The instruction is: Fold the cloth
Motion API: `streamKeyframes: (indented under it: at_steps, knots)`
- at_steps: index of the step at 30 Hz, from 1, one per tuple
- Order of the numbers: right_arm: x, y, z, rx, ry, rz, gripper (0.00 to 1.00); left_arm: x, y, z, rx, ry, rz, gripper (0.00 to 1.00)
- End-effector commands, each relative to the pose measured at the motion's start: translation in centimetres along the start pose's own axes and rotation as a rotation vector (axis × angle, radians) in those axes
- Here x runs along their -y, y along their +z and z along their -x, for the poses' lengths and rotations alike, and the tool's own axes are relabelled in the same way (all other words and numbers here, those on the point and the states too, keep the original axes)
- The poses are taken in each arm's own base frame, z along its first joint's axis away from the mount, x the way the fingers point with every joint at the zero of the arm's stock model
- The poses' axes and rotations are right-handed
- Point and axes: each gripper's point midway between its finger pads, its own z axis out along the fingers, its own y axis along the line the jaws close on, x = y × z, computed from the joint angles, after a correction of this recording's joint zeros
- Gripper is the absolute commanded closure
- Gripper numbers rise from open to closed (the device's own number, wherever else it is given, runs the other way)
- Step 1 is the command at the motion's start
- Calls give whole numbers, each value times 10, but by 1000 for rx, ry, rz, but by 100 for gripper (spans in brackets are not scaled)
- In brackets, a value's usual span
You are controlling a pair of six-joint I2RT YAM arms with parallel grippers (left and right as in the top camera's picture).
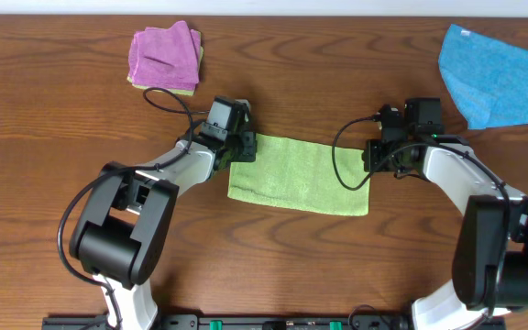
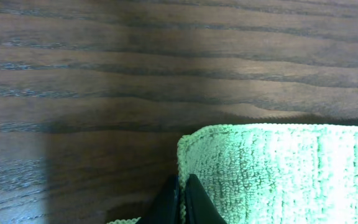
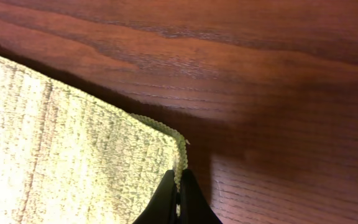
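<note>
Cloth (image 1: 301,174), lime-green and towel-like, lies flat in the middle of the wooden bench (image 1: 62,110) as a rectangle that is wider than it is deep, between the two arms. The left fingers (image 1: 243,145) are at its far left corner and the right fingers (image 1: 374,156) at its far right corner.

In the left wrist view the left fingers (image 2: 178,202) are clenched together, with the stitched edge of the cloth (image 2: 278,174) pinched between them just below the rounded corner. In the right wrist view the right fingers (image 3: 174,202) are likewise pressed tight on the hem, where the edge of the cloth (image 3: 67,149) runs down from its pointed corner. Around both corners the bare wood shows, shadowed beside the fabric.

A pink-purple folded cloth (image 1: 165,57) sits near the far left of the bench, well apart from the green one. A bright blue cloth (image 1: 498,73) lies spread at the far right corner.
</note>
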Motion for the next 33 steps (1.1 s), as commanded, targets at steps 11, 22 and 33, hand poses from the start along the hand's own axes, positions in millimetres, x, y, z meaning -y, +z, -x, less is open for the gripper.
streamKeyframes:
  at_steps: [11,22,33]
  knots:
    - [-25,5,-6,-27,-25,65,99,-8,-39,19,45,-42,19,94]
    - [-31,5,-5,-29,-37,73,99,-21,-41,-26,-132,-76,78,94]
    - [-31,-2,15,13,-51,58,98,-20,-41,-18,-105,-77,71,94]
